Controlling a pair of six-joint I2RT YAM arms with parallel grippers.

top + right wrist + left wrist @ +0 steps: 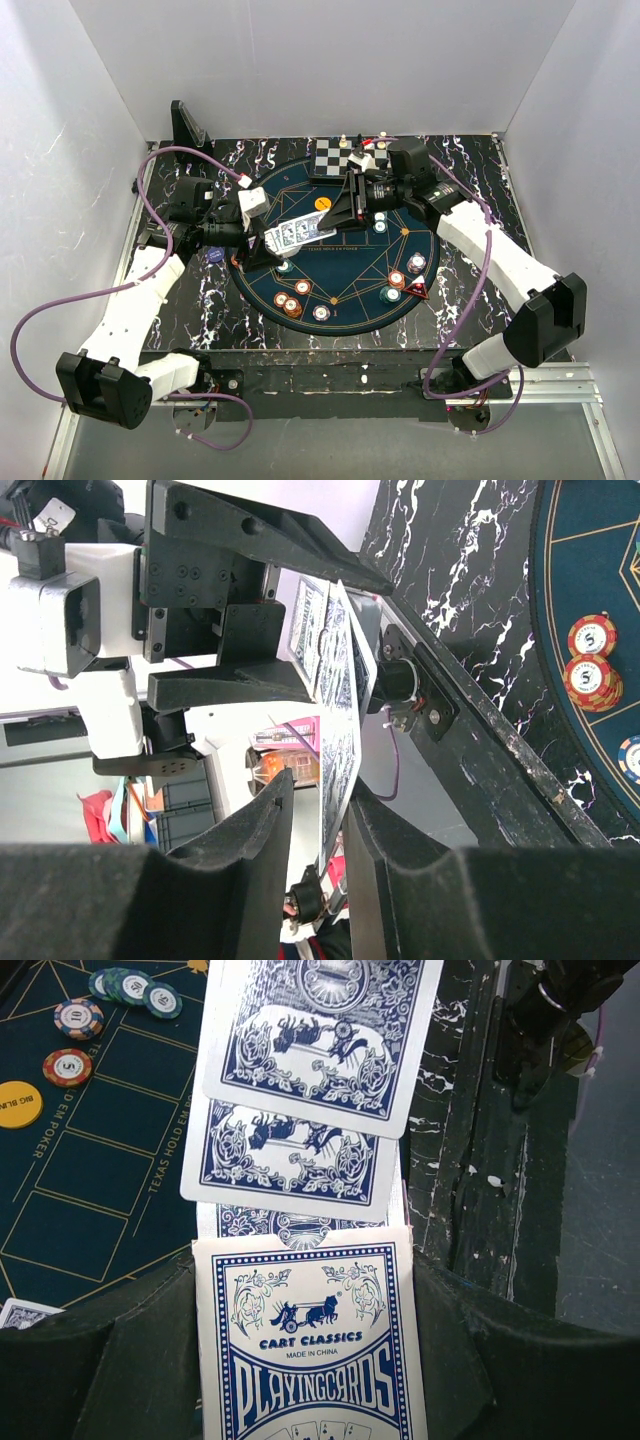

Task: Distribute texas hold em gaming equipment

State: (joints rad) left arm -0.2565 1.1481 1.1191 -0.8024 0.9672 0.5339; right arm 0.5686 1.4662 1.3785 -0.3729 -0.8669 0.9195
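Note:
My left gripper (255,236) (310,1295) is shut on a white-and-blue playing card box (310,1360), held level above the round mat's left side. Blue-backed cards (290,1155) fan out of its open end, the farthest one (320,1030) sticking out most. My right gripper (345,207) (320,790) is open around the far edge of one card (340,730). The card lies against the right finger, with a gap to the left finger. Orange chips (78,1017), teal chips (130,985) and a yellow disc (15,1103) lie on the mat (90,1180). A red triangular marker (415,290) lies at the mat's right.
A chessboard (345,155) with pieces stands at the back, just behind the right wrist. More chips (290,303) (397,278) are scattered on the mat's near half. One blue chip (213,254) lies off the mat to the left. A black stand (188,125) rises at the back left corner.

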